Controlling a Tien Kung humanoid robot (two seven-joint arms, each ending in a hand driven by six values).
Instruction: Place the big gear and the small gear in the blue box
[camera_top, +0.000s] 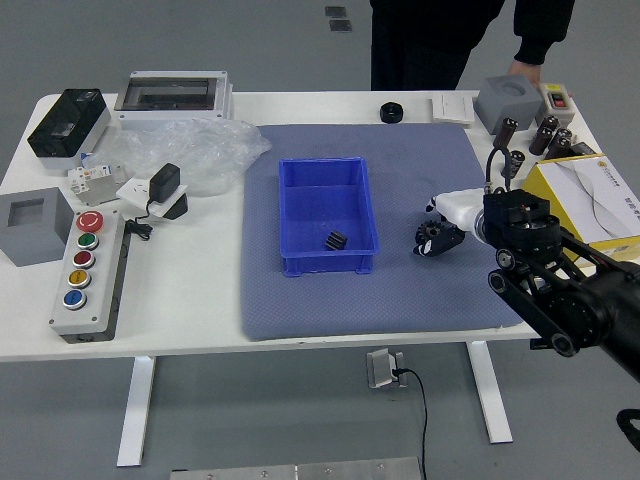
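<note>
So you've got two gears: the big gear (430, 236) is on the mat (300, 310), right of the box, down at your right robot hand (462, 210). Can't tell you if that hand has a grip on it or not. The small gear (336, 241) is inside your one blue box (325, 265), towards the near wall. There's one round black thing (391, 112) at the mat's far edge. Further out on your bench (190, 290), you've got one panel (92, 290) with five buttons on the left, one plastic bag (195, 155) behind it, and one yellow bin (548, 178) on the right. One person (435, 40) is standing across from you, one hand (525, 70) showing by the far edge.
</note>
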